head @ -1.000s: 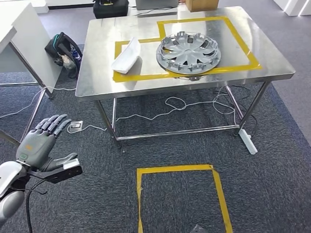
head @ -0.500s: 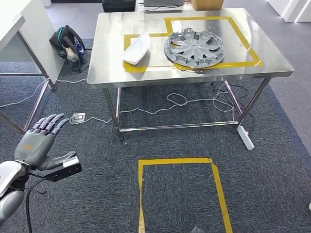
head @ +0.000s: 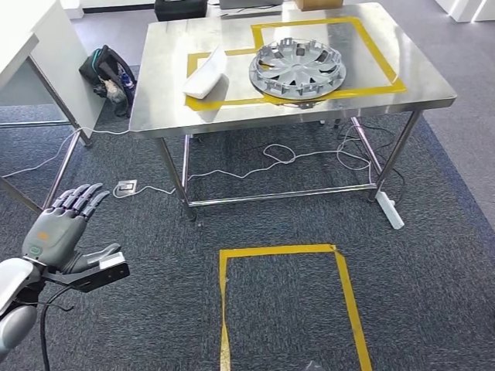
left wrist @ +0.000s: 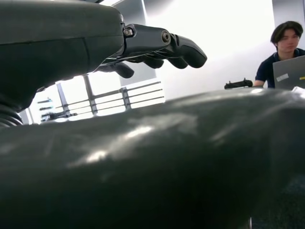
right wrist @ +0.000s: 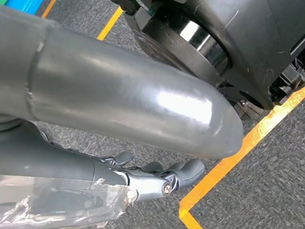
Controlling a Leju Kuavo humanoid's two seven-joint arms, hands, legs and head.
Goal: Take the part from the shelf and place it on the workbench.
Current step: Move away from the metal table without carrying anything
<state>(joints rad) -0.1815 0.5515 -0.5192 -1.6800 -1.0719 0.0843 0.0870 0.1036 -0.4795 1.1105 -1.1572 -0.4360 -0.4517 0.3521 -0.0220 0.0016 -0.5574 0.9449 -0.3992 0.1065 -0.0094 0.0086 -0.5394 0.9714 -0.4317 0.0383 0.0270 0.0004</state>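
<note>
On the steel workbench point(head: 291, 104) a silver wheel cover point(head: 297, 69) lies flat inside a yellow tape outline. Just to its left, within the same outline, rests a white curved part point(head: 206, 73). My left hand point(head: 61, 228) hangs low at the left, far from the bench, its fingers spread with nothing in them. The left wrist view has those dark fingers point(left wrist: 162, 45) stretched out against a bright room. My right hand point(right wrist: 144, 176) hangs over the carpet with fingers extended and empty.
A yellow tape square point(head: 288, 301) marks the carpet in front of the bench. Cables point(head: 280, 158) and a power strip point(head: 390, 209) lie under it. A white table point(head: 35, 54) and a dark bag point(head: 110, 73) stand to the left. A person point(left wrist: 284, 47) sits at a laptop.
The whole picture has shifted, so the camera has moved; the bench now sits a little further left and higher in view. My left hand keeps the same open pose.
</note>
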